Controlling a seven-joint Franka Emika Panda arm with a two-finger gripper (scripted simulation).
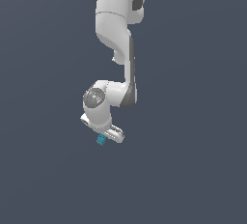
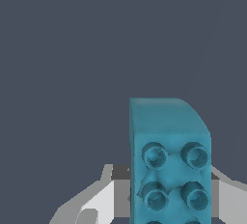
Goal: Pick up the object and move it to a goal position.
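Block at lower middle to right of wrist view, close to lens, studded face toward camera, white fingers flanking both sides, pressed against it. Gripper clenched on block. Exterior view: arm bent down from frame top, teal block at fingertips, protruding below hand. Background uniform dark grey; cannot tell whether block rests on surface or hangs clear. Judgement: grasp done, pick likely underway. No goal marker visible in either view; transport to goal remains.
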